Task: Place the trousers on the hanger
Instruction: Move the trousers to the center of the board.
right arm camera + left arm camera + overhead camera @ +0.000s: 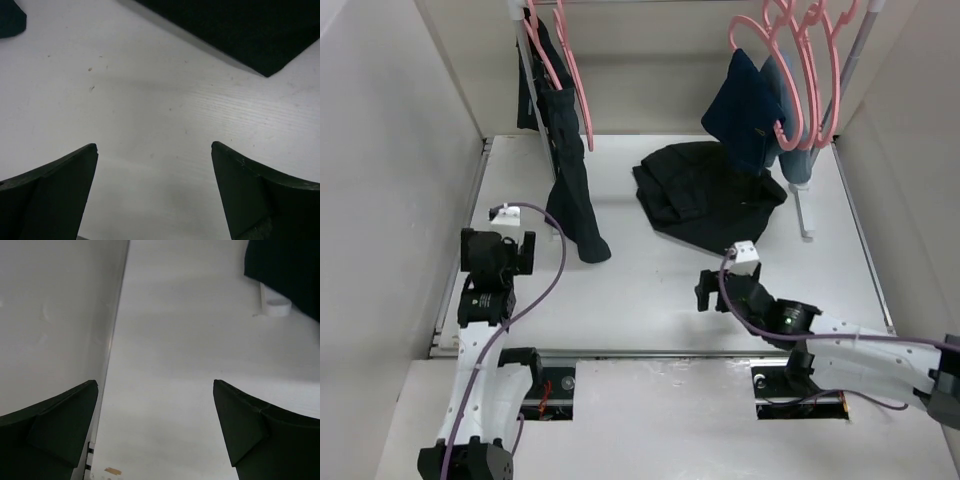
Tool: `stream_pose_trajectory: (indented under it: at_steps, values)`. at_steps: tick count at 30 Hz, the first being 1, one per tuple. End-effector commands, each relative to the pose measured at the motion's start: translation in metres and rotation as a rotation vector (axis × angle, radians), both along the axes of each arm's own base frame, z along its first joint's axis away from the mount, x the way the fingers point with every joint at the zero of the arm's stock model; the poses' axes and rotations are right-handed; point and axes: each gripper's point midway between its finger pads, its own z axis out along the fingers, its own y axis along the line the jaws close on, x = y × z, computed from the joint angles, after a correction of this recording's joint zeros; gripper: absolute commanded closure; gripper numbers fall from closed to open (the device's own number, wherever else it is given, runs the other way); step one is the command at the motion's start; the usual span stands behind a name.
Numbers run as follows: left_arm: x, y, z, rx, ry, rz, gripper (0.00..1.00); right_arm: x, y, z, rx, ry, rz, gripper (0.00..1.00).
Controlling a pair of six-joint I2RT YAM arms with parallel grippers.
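Note:
The black trousers (705, 192) lie in a crumpled heap on the white table at the back centre. Their near edge shows at the top of the right wrist view (240, 25). Several pink hangers (802, 70) hang on the right rack, and a bare pink hanger (572, 70) hangs on the left rack. My left gripper (500, 248) is open and empty by the left wall, and its view (155, 385) shows bare table between the fingers. My right gripper (710, 290) is open and empty, low over the table just in front of the heap (154, 146).
Another black pair (570, 170) hangs from a pink hanger on the left rack, its leg end touching the table; it also shows in the left wrist view (290, 270). A dark navy garment (745, 110) hangs at the right. White rack post (802, 205). Walls enclose the table.

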Motion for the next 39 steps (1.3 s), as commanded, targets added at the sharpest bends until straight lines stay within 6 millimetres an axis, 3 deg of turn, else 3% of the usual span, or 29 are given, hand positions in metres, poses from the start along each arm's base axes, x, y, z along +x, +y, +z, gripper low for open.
stream_pose_trajectory:
  at_steps: [1,3,4,6,7,8,9,10,12,13,14,15,16,17,20,21,23,24,26,27,28,30,32,34,35,36,37,38,39]
  values:
    - [-0.001,0.01,0.052,-0.042,-0.167,0.118,0.01,0.021,0.035,0.04,-0.008,-0.111,0.095,0.0]
    - [-0.005,0.012,0.065,-0.049,-0.213,0.137,0.01,0.037,0.062,0.061,-0.071,-0.146,0.159,0.0]
    - [-0.006,0.012,0.068,-0.05,-0.222,0.137,0.01,0.038,0.064,0.045,-0.125,-0.121,0.17,0.0]
    - [-0.007,0.009,0.067,-0.046,-0.216,0.116,0.01,0.057,0.082,0.063,-0.153,-0.138,0.185,0.0]
    - [-0.008,0.006,0.07,-0.043,-0.226,0.092,0.01,0.066,0.087,0.043,-0.24,-0.096,0.209,0.0]
    - [-0.007,0.0,0.072,-0.046,-0.231,0.048,0.01,0.073,0.093,0.04,-0.245,-0.069,0.221,0.0]
    - [-0.006,-0.002,0.072,-0.041,-0.228,0.028,0.01,0.096,0.094,0.055,-0.221,-0.068,0.184,0.0]
    - [-0.005,-0.004,0.077,-0.03,-0.242,0.005,0.01,0.107,0.093,0.035,-0.257,-0.008,0.181,0.0]
    - [0.001,-0.012,0.086,-0.044,-0.285,-0.037,0.01,0.136,0.08,0.026,-0.26,0.044,0.134,0.0]
    - [0.004,-0.014,0.09,-0.039,-0.301,-0.056,0.01,0.151,0.083,0.034,-0.256,0.043,0.115,0.0]
    - [0.006,-0.015,0.09,-0.028,-0.307,-0.074,0.01,0.16,0.082,0.01,-0.325,0.091,0.123,0.0]
    - [0.01,-0.022,0.093,-0.027,-0.328,-0.117,0.01,0.17,0.08,0.003,-0.362,0.106,0.112,0.0]
    - [0.014,-0.024,0.095,-0.017,-0.331,-0.143,0.01,0.188,0.087,0.014,-0.36,0.09,0.102,0.0]
    - [0.017,-0.028,0.089,-0.011,-0.32,-0.171,0.01,0.191,0.088,-0.014,-0.427,0.143,0.124,0.0]
    - [0.027,-0.041,0.08,0.0,-0.29,-0.269,0.01,0.216,0.093,-0.019,-0.448,0.154,0.104,0.01]
    - [0.03,-0.044,0.076,0.006,-0.281,-0.293,0.01,0.218,0.095,-0.037,-0.474,0.189,0.11,0.07]
    - [0.032,-0.049,0.069,0.001,-0.265,-0.325,0.01,0.235,0.1,-0.034,-0.456,0.195,0.105,0.17]
    - [0.035,-0.05,0.068,-0.002,-0.264,-0.333,0.01,0.236,0.101,-0.049,-0.477,0.222,0.109,0.24]
    - [0.034,-0.05,0.056,-0.008,-0.24,-0.333,0.01,0.244,0.096,-0.058,-0.489,0.23,0.089,0.46]
    - [0.034,-0.05,0.056,-0.008,-0.24,-0.333,0.01,0.242,0.094,-0.061,-0.507,0.255,0.092,0.59]
    - [0.032,-0.049,0.053,-0.016,-0.227,-0.321,0.01,0.238,0.096,-0.067,-0.504,0.28,0.102,1.0]
    - [0.027,-0.045,0.048,-0.026,-0.207,-0.285,0.01,0.219,0.096,-0.076,-0.511,0.321,0.129,1.0]
    - [0.021,-0.043,0.055,-0.026,-0.232,-0.272,0.01,0.207,0.114,-0.036,-0.434,0.212,0.177,1.0]
    - [0.015,-0.044,0.061,-0.029,-0.265,-0.27,0.01,0.167,0.149,-0.016,-0.369,0.138,0.322,1.0]
    - [0.013,-0.046,0.065,-0.037,-0.283,-0.276,0.01,0.137,0.178,0.032,-0.285,0.044,0.439,1.0]
    - [0.011,-0.047,0.068,-0.046,-0.298,-0.272,0.01,0.133,0.18,0.054,-0.235,0.0,0.456,1.0]
    - [0.009,-0.047,0.068,-0.047,-0.297,-0.272,0.01,0.106,0.199,0.074,-0.192,-0.044,0.529,1.0]
    - [0.007,-0.05,0.069,-0.052,-0.3,-0.288,0.01,0.093,0.209,0.123,-0.069,-0.129,0.546,1.0]
    - [0.005,-0.052,0.072,-0.052,-0.312,-0.298,0.01,0.081,0.216,0.14,-0.005,-0.149,0.582,1.0]
